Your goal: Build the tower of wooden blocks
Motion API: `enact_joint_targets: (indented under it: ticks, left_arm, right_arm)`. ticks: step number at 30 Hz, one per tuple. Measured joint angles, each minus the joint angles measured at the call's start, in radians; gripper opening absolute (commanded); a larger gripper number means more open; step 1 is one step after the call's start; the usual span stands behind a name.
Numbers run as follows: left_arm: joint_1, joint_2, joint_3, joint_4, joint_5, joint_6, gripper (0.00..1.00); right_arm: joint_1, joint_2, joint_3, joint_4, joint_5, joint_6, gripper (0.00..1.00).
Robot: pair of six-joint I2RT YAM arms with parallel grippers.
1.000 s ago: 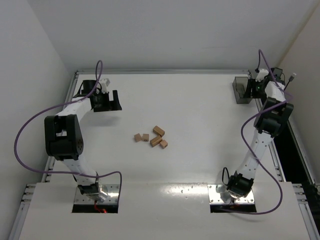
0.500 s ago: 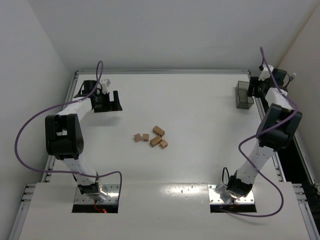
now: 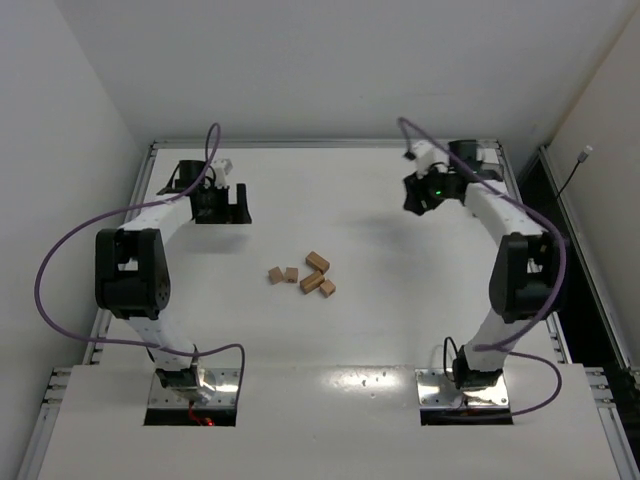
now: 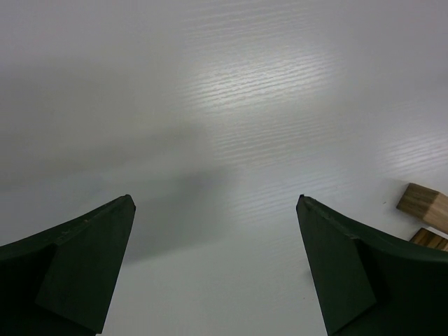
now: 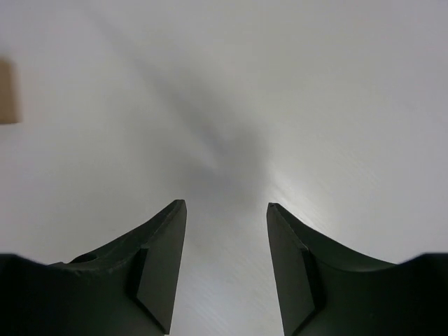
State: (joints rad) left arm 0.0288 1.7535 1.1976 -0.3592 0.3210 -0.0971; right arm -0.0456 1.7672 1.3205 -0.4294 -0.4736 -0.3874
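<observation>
Plainly both are empty: the left gripper (image 4: 215, 200) is spread wide over bare counter (image 3: 380, 300) at the upper left of the top view, the right gripper (image 5: 226, 204) parted more narrowly at the upper right. Between them, mid-frame, the wood blocks (image 3: 302, 275) lie loose and unstacked. They look light, rigid and smooth-faced; pinch one squarely across its flat opposite sides.

L arm (image 3: 128, 272) & R arm (image 3: 522, 272): white links, blocky black joint housings. Purple cables (image 3: 40, 285) run along each. Silver base plates (image 3: 228, 385), near edge. L gripper (image 4: 215, 203), R gripper (image 5: 225, 206): dark wedge fingers. Green LED (image 3: 437, 193) on R wrist.
</observation>
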Motion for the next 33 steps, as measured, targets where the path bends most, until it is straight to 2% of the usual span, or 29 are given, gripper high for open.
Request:
enact_joint_targets:
  ticks: [4, 8, 12, 16, 20, 25, 33]
  left_arm:
    - [-0.032, -0.011, 0.000, -0.005, -0.039, 0.011, 0.99]
    - [-0.034, -0.030, -0.005, -0.012, -0.079, 0.013, 0.99]
    - [-0.013, -0.040, -0.008, -0.020, -0.102, 0.009, 0.99]
    - [0.056, -0.041, -0.008, -0.036, -0.109, -0.010, 0.99]
    - [0.120, -0.041, -0.008, -0.048, -0.119, -0.024, 0.99]
    - [0.147, -0.041, -0.008, -0.054, -0.132, -0.033, 0.99]
    - [0.189, -0.041, -0.008, -0.059, -0.139, -0.039, 0.99]
  right_arm:
    - [0.304, -0.049, -0.034, -0.087, 0.023, -0.071, 0.48]
    - [0.457, -0.028, -0.016, -0.185, 0.034, -0.088, 0.44]
    - [0.521, 0.055, 0.064, -0.254, 0.101, -0.089, 0.43]
    - [0.593, 0.132, 0.152, -0.306, 0.191, -0.089, 0.43]
    - [0.666, 0.251, 0.344, -0.414, 0.234, -0.091, 0.43]
    - [0.721, 0.374, 0.547, -0.546, 0.246, -0.087, 0.45]
    - [0.764, 0.478, 0.628, -0.684, 0.267, -0.049, 0.46]
